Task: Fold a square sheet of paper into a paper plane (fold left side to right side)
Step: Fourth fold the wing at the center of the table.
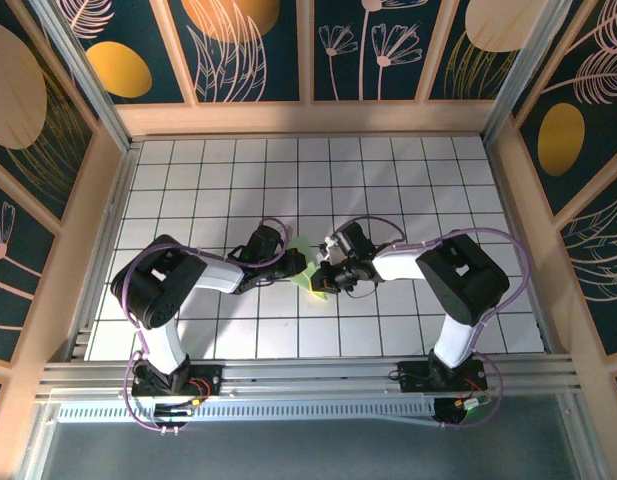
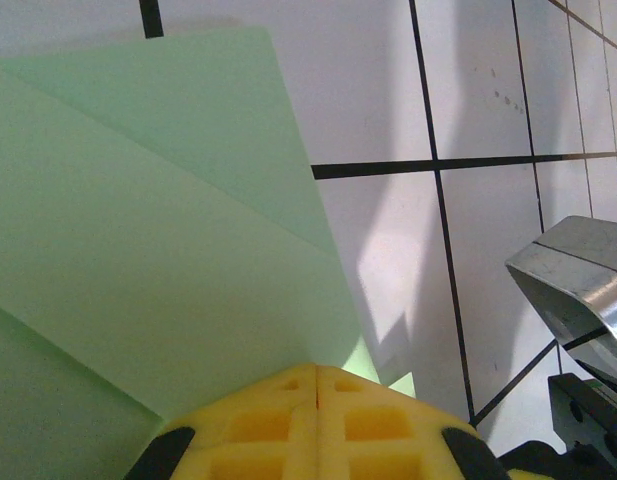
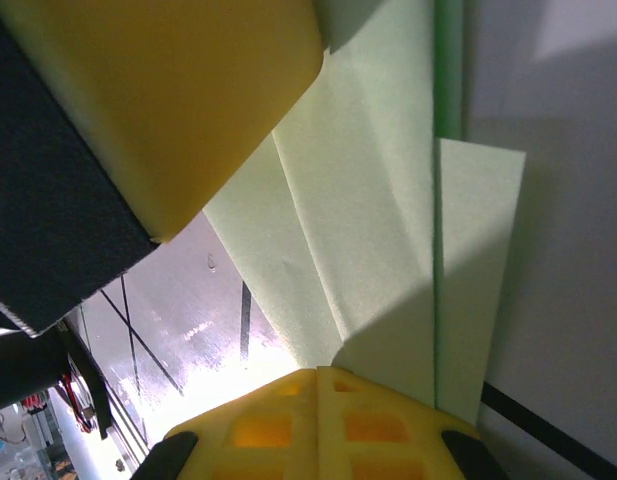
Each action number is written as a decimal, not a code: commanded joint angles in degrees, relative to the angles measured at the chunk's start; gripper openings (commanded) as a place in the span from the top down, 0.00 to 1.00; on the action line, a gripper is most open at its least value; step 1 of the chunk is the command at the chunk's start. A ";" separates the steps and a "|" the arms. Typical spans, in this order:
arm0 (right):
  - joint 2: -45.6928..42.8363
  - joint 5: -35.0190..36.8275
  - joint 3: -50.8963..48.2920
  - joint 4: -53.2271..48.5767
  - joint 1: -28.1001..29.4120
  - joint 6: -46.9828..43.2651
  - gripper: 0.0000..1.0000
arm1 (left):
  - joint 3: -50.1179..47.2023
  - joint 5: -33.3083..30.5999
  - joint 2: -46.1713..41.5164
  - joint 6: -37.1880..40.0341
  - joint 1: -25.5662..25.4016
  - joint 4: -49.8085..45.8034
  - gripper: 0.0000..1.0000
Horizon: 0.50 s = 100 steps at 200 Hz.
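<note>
The pale green square sheet of paper (image 1: 306, 262) lies on the tiled table between my two grippers, folded into overlapping layers with diagonal creases. In the left wrist view the paper (image 2: 168, 230) spreads up and to the left of my left gripper (image 2: 318, 368), whose yellow pads are shut and rest tip-down on its near edge. In the right wrist view the layered paper (image 3: 378, 230) runs under my right gripper (image 3: 318, 370), also shut with its tips on the sheet. The left gripper's yellow pad (image 3: 188, 90) looms at the upper left there.
White grid tiles (image 1: 408, 190) with black lines cover the table. Wooden walls (image 1: 308, 118) close in the back and sides. A metal part of the right arm (image 2: 578, 290) sits close on the right in the left wrist view. The two wrists (image 1: 333, 250) nearly touch.
</note>
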 commanded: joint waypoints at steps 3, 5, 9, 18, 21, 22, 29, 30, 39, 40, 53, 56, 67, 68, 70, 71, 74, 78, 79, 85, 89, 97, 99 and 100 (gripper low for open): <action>-0.69 -0.05 -3.51 -1.80 0.14 1.71 1.00 | -0.82 -3.43 0.67 -0.97 -0.21 -7.28 1.00; -0.78 -0.09 -3.69 -1.84 0.12 1.72 1.00 | -0.89 -3.51 0.67 -1.03 -0.19 -7.33 1.00; -1.04 -0.14 -3.98 -2.00 0.17 1.80 1.00 | -0.94 -3.67 0.64 -1.18 -0.16 -7.43 1.00; -1.70 -0.14 -4.59 -2.54 0.24 1.90 1.00 | -1.06 -3.88 0.67 -1.41 -0.21 -7.42 1.00; -1.80 -0.14 -4.77 -2.78 0.35 1.89 1.00 | -1.06 -3.98 0.66 -1.45 -0.20 -7.50 1.00; -1.89 -0.14 -4.80 -2.84 0.35 1.89 1.00 | -1.15 -4.04 0.66 -1.51 -0.21 -7.51 1.00; -2.36 -0.17 -5.21 -3.11 0.38 1.98 1.00 | -1.15 -4.23 0.71 -1.69 -0.21 -7.67 1.00; -2.43 -0.16 -5.24 -3.14 0.41 1.94 1.00 | -1.15 -4.25 0.73 -1.72 -0.17 -7.68 1.00; -2.98 -0.06 -5.73 -3.54 0.39 2.01 1.00 | -1.15 -4.43 0.76 -1.83 -0.21 -7.82 1.00; -3.01 -0.06 -5.77 -3.58 0.37 2.04 1.00 | -1.15 -4.48 0.76 -1.84 -0.21 -7.85 1.00; -3.71 0.20 -6.35 -3.82 0.39 2.18 1.00 | -1.15 -4.78 0.67 -2.01 -0.19 -8.07 1.00; -3.88 0.33 -6.63 -3.93 0.43 2.30 1.00 | -1.15 -4.80 0.67 -2.03 -0.14 -8.11 1.00; -4.36 0.72 -7.20 -4.00 0.43 2.43 1.00 | -1.15 -4.93 0.70 -2.15 -0.19 -8.30 1.00; -4.40 0.77 -7.25 -3.98 0.44 2.43 1.00 | -1.15 -4.95 0.69 -2.13 -0.20 -8.31 1.00; -4.47 0.75 -7.33 -4.01 0.44 2.47 1.00 | -1.15 -5.03 0.69 -2.18 -0.19 -8.38 1.00; -4.50 0.74 -7.40 -4.03 0.44 2.45 1.00 | -1.15 -5.05 0.73 -2.18 -0.20 -8.39 1.00; -4.57 0.74 -7.53 -4.06 0.44 2.46 1.00 | -1.15 -5.13 0.75 -2.27 -0.19 -8.37 1.00; -4.66 0.82 -7.64 -4.14 0.44 2.57 1.00 | -1.15 -5.15 0.76 -2.20 -0.18 -8.40 1.00; -4.64 0.82 -7.69 -4.18 0.40 2.59 1.00 | -1.15 -5.15 0.76 -2.24 -0.20 -8.36 1.00; -4.76 0.90 -7.94 -4.23 0.41 2.59 1.00 | -1.15 -5.19 0.82 -2.32 -0.16 -8.40 1.00; -4.85 0.91 -8.12 -4.22 0.44 2.65 1.00 | -1.15 -5.23 0.83 -2.31 -0.20 -8.43 1.00; -4.96 0.91 -8.47 -4.19 0.44 2.64 1.00 | -1.15 -5.21 0.97 -2.37 -0.21 -8.39 1.00; -5.03 0.96 -8.58 -4.15 0.44 2.72 1.00 | -1.15 -5.19 1.01 -2.37 -0.21 -8.36 1.00; -5.04 0.98 -8.64 -4.15 0.44 2.75 1.00 | -1.19 -5.21 1.01 -2.41 -0.21 -8.38 1.00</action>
